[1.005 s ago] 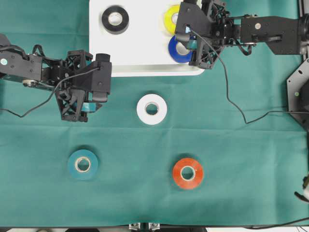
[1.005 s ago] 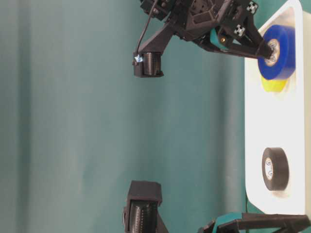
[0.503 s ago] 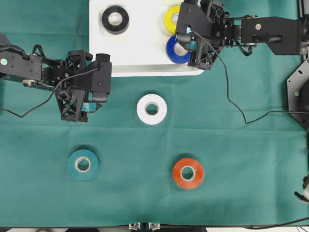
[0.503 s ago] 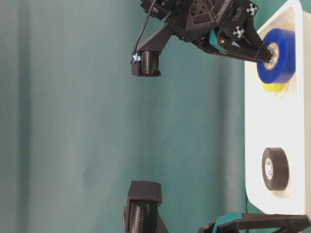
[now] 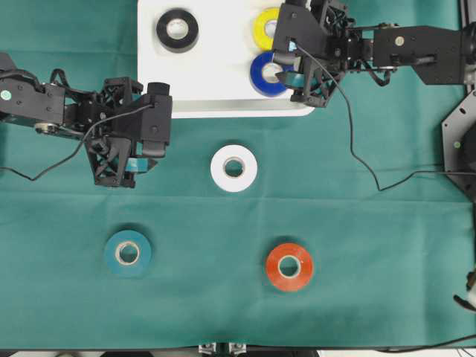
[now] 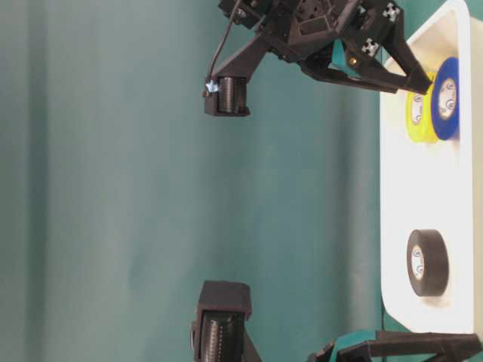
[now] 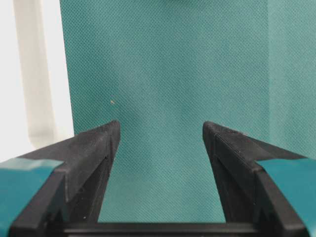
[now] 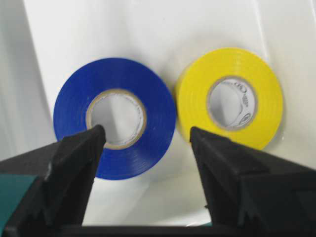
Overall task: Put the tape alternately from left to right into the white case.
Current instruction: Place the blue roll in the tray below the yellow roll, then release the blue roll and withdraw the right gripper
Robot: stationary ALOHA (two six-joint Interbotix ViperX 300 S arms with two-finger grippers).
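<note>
The white case [image 5: 223,89] lies at the table's top middle and holds three tape rolls: black [image 5: 177,30], yellow [image 5: 265,28] and blue [image 5: 268,73]. My right gripper [image 5: 288,74] hovers open just above the blue roll [image 8: 114,118], which lies flat beside the yellow one [image 8: 229,96]; nothing sits between its fingers [image 8: 148,136]. On the green cloth lie white [image 5: 234,168], teal [image 5: 128,253] and orange-red [image 5: 289,267] rolls. My left gripper [image 5: 119,167] stands open and empty [image 7: 161,131] over bare cloth, left of the white roll.
The case's rim [image 7: 29,74] shows at the left edge of the left wrist view. A black cable [image 5: 357,163] trails from the right arm across the cloth. A black mount [image 5: 461,141] stands at the right edge.
My right gripper opened and let go of the blue roll, which now lies flat in the case beside the yellow one. The left arm has not moved.
</note>
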